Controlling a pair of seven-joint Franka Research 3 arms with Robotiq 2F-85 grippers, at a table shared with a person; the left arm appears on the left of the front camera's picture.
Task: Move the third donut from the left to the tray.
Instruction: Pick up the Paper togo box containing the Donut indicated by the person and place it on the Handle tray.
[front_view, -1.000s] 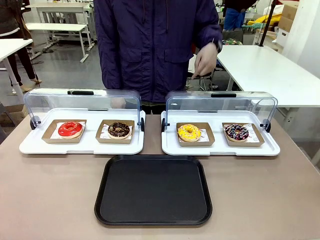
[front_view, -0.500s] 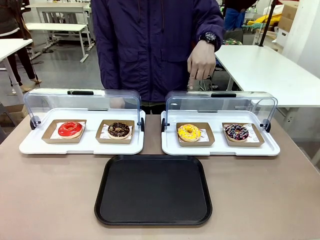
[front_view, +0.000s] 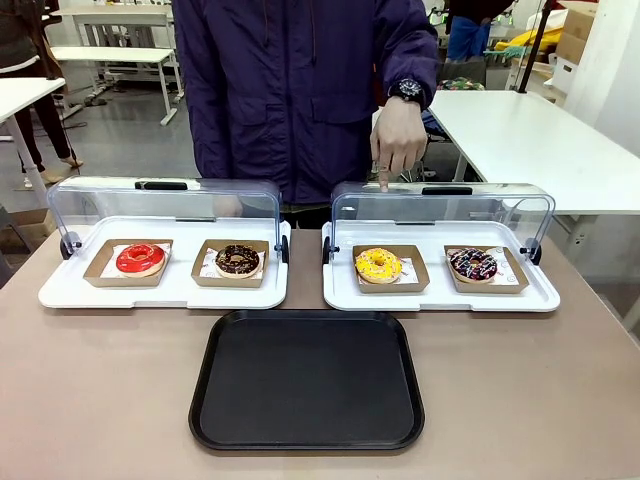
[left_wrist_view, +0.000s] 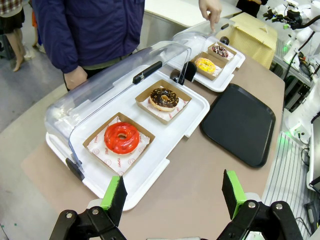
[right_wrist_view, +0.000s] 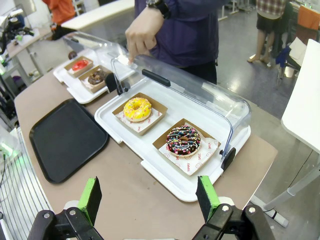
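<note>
The yellow-glazed third donut from the left (front_view: 378, 264) (right_wrist_view: 137, 108) (left_wrist_view: 205, 65) sits in a brown cardboard holder on the right white tray, under its raised clear cover. The black tray (front_view: 307, 379) (right_wrist_view: 65, 138) (left_wrist_view: 240, 123) lies empty at the table's near middle. A person's hand (front_view: 398, 140) (right_wrist_view: 142, 35) points a finger down onto the top of that cover, above the yellow donut. My left gripper (left_wrist_view: 172, 192) hangs open above the table's left end. Over the right end, my right gripper (right_wrist_view: 149, 199) is open too, holding nothing.
The left white tray (front_view: 60, 291) carries a red-glazed donut (front_view: 140, 258) and a chocolate donut (front_view: 238, 260) in holders under a raised cover. A dark sprinkled donut (front_view: 473, 264) sits right of the yellow one. The person stands at the far edge.
The person's hand has come down from chest height and its finger now touches the top of the right cover. Donuts, trays and covers have not moved.
</note>
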